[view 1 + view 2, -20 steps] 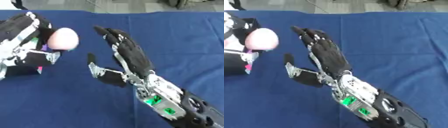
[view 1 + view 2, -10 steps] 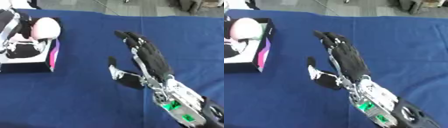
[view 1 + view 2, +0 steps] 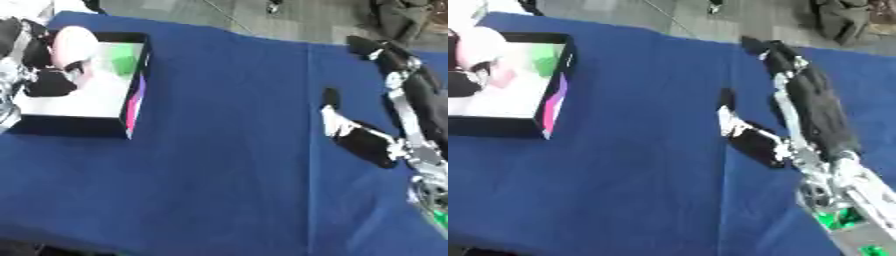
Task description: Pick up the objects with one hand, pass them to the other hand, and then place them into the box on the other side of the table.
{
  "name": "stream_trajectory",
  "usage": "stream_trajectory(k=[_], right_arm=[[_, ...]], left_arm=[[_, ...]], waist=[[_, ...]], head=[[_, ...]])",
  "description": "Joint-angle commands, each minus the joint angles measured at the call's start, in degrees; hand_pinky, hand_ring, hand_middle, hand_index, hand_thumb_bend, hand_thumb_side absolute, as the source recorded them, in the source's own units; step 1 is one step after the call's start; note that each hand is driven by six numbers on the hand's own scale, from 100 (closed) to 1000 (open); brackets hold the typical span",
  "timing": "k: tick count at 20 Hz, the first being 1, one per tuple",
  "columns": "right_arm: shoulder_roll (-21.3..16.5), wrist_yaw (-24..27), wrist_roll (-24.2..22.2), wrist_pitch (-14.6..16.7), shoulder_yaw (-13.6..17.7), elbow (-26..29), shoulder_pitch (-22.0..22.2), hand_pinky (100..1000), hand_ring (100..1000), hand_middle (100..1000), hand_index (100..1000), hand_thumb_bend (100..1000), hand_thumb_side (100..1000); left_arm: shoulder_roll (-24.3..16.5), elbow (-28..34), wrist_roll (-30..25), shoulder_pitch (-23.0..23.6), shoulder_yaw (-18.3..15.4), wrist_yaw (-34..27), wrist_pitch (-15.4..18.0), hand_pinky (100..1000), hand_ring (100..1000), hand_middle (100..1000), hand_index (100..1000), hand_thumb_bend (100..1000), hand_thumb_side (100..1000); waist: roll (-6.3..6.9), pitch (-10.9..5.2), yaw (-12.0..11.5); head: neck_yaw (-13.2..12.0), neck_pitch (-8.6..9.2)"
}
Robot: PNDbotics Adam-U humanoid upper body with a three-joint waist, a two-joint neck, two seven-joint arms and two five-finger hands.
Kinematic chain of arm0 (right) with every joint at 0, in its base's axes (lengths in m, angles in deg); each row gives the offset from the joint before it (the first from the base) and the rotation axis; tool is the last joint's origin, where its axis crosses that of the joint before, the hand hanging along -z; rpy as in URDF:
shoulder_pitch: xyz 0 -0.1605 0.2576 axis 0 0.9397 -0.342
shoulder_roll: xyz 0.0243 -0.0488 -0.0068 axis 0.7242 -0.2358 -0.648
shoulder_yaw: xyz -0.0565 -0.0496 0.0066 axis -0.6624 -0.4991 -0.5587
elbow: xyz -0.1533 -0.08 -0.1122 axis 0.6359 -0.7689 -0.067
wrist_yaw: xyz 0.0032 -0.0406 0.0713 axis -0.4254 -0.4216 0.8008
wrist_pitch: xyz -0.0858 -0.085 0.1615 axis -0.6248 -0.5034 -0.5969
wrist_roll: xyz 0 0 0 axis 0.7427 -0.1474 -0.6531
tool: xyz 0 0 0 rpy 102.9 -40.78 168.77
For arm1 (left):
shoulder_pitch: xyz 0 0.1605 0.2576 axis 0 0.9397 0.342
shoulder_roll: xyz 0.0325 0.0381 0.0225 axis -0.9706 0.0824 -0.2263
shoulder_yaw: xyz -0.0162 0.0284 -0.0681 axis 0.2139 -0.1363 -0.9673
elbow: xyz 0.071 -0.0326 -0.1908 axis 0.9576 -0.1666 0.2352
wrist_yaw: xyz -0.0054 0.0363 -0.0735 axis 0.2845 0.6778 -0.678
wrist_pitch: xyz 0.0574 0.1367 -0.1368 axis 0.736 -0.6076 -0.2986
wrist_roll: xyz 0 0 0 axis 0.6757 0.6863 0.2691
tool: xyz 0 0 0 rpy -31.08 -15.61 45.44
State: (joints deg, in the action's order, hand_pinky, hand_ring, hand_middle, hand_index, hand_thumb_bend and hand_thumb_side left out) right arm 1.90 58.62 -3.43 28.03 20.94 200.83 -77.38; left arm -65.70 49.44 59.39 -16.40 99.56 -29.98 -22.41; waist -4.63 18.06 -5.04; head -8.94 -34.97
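Item: pink ball (image 3: pixel 73 44), upper left of the frame. Rounded, pale pink, plain surface. Held in the left robot hand (image 3: pixel 39 70), whose dark fingers curl round its lower and near sides, over the open box (image 3: pixel 131 107). Whether the ball touches the box floor cannot be told.

Container: the box, black-walled, white floor, one side panel showing magenta and violet. Stands on the bench (image 3: pixel 219 165), which is covered in blue cloth. A green object (image 3: pixel 123 64) already lies at its far inner corner; its shape is not clear.

Handling, as judged: the ball looks light and probably soft or foam-like, not fragile. Smooth and round, so likely to roll once let go; the box walls should contain it. Best hold is a wrap round its widest part with thumb opposed, as the left robot hand appears to have it. Release low over the white floor, apart from the green object.

Other hand: right robot hand (image 3: pixel 798 100), right side of the frame, fingers straight and spread, thumb out, holding nothing, well apart from the box.
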Motion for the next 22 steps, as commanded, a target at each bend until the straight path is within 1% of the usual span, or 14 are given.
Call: stream_trajectory(k=[1,3,5,6,7,9,11,13,15,16,18,19,20,22], right_arm=[[-3.9,3.2,5.2,-0.3,4.7,1.2,0.4,876,783,749,891,100,266],[-4.7,5.1,7.8,-0.8,6.6,1.2,1.2,874,778,743,889,100,264],[-5.1,6.8,9.9,-0.8,8.0,1.2,1.6,872,773,737,888,100,259],[-5.2,7.6,10.8,-0.8,8.5,1.2,1.7,872,772,735,887,100,258],[-5.4,8.2,11.5,-0.8,8.9,1.2,1.9,872,771,734,887,100,262],[-5.7,9.1,12.6,-0.7,9.6,1.2,2.3,871,769,732,886,100,268],[-5.9,9.7,13.4,-0.8,10.1,1.2,2.7,871,768,730,886,100,272],[-6.0,10.2,14.0,-0.7,10.6,1.2,3.0,871,767,729,887,100,283],[-6.0,10.8,14.7,-0.2,11.4,1.2,3.3,870,768,729,890,100,308],[-5.9,11.4,14.9,0.2,12.0,1.2,3.5,870,769,730,895,100,344],[-5.6,13.8,15.0,1.7,13.3,1.2,4.0,875,775,733,908,100,474],[-5.3,15.9,14.5,2.7,14.0,1.2,4.2,881,783,740,923,100,584],[-5.0,18.4,13.6,3.7,14.7,1.2,4.5,887,794,750,936,100,663],[-4.3,24.4,11.4,5.5,16.1,1.2,5.0,894,800,757,954,100,684]], left_arm=[[-0.7,-3.2,-0.3,-1.5,-0.9,2.0,1.3,769,651,579,742,266,148],[-0.1,-5.4,-3.0,-2.1,-0.5,4.3,2.5,801,712,635,807,339,288],[0.5,-7.9,-6.5,-2.9,-0.2,7.1,3.4,839,789,715,877,465,464],[0.8,-9.1,-8.1,-3.2,-0.2,8.7,3.6,859,823,742,898,567,549],[1.0,-10.3,-9.8,-3.5,-0.1,10.3,3.6,875,845,759,916,628,589],[1.4,-12.1,-13.2,-4.1,-0.2,13.5,3.3,888,863,778,942,709,609],[1.8,-13.1,-16.2,-4.6,-0.7,16.2,2.6,888,869,786,953,745,609],[2.2,-13.0,-18.0,-4.9,-1.6,18.1,2.1,879,861,787,956,679,662],[2.9,-10.1,-17.2,-4.7,-4.0,18.2,1.7,853,841,803,967,447,819],[3.6,-7.3,-15.4,-4.4,-5.8,16.7,1.9,798,804,796,948,123,968],[5.9,-0.3,-8.4,-3.2,-10.2,8.6,4.3,734,754,786,937,134,945],[7.4,3.2,-3.0,-2.4,-12.2,2.3,7.3,705,731,786,938,151,929],[9.1,6.0,3.2,-1.5,-13.6,-4.8,11.7,697,729,789,943,164,907],[12.4,9.8,15.3,0.5,-14.5,-18.9,23.3,696,737,792,950,173,879]], waist=[[0.3,-0.77,0.0],[0.39,-0.66,0.0],[0.5,-0.63,0.1],[0.54,-0.63,0.2],[0.59,-0.63,0.2],[0.76,-0.65,0.3],[0.98,-0.65,0.3],[1.22,-0.65,0.2],[1.49,-0.64,0.1],[1.6,-0.64,-0.1],[1.84,-0.61,-0.4],[2.0,-0.62,-0.5],[2.18,-0.63,-0.6],[2.59,-0.69,-0.7]], head=[[-0.6,1.03],[-0.6,1.16],[-0.6,1.24],[-0.6,1.26],[-0.5,1.27],[-0.1,1.13],[0.2,0.99],[0.5,0.83],[1.7,0.52],[2.6,0.33],[4.4,-0.03],[5.2,-0.21],[5.7,-0.36],[6.2,-0.51]])
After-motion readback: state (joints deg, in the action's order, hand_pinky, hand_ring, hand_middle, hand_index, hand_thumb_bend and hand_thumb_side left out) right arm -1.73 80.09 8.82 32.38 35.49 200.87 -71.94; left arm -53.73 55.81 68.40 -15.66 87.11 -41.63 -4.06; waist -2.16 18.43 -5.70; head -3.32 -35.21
